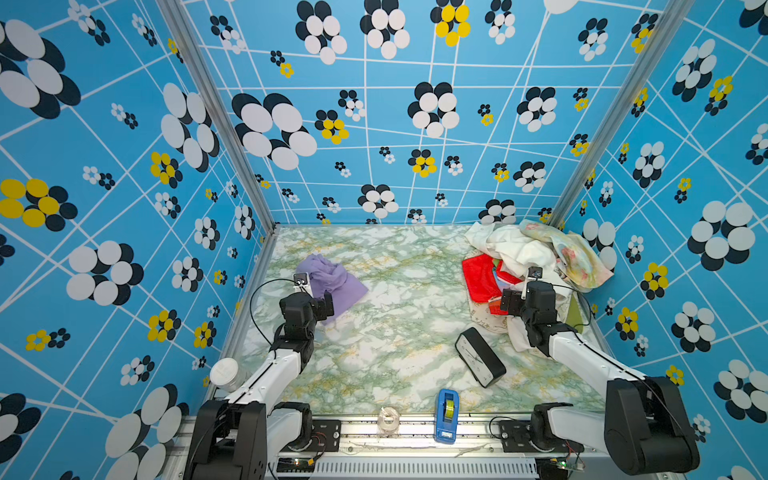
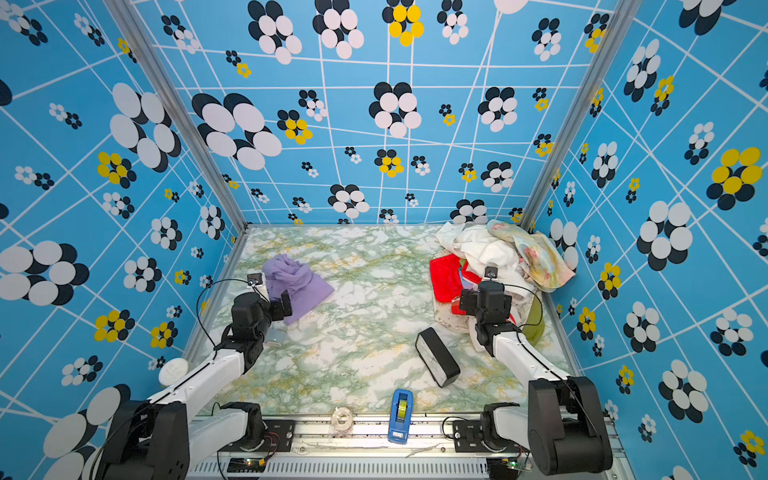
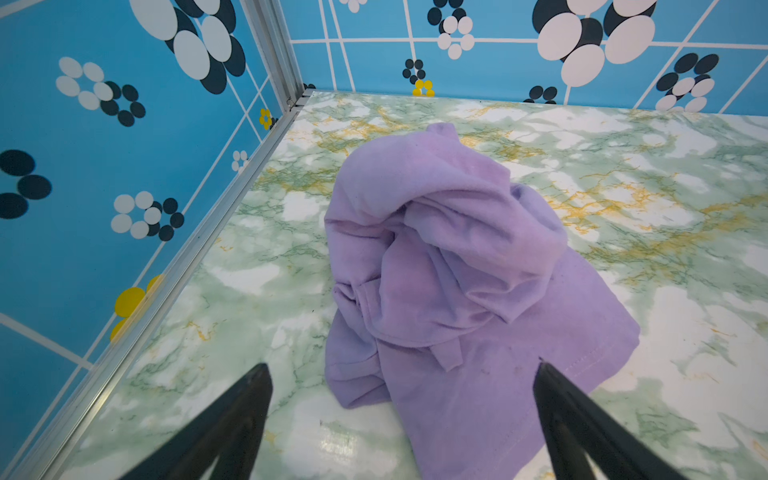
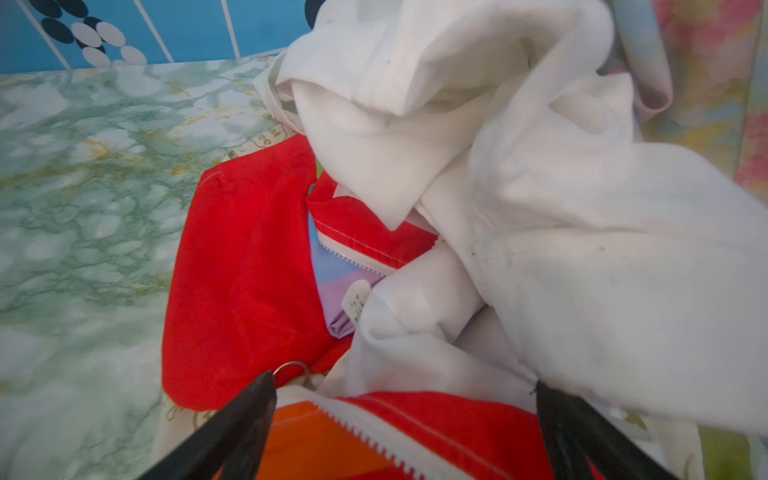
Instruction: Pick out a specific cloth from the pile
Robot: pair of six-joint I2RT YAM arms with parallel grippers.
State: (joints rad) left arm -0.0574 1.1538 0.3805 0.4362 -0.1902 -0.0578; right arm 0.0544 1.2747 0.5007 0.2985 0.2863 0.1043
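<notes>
Well off from the left gripper point(image 3: 401, 370), across the table point(image 1: 395, 332): the pile point(image 1: 523, 249), under the wide, empty right gripper point(image 4: 405, 380). Just ahead of the left gripper, also wide and empty: the cloth point(image 3: 440, 257), crumpled, near corner between the fingers point(image 3: 232, 415). Seemingly separated already: lift straight up, jaws wide, clear of the hem.

Marbled table point(image 1: 395, 291) bears cloth point(image 1: 337, 282), pile point(image 1: 524, 249) (back right corner), clock point(image 1: 480, 361).

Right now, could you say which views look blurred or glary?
Left wrist view: the cloth sharp, glare on the table; right wrist view: white cloth soft, near the lens; both top views: sharp, walls stretched at edges.
</notes>
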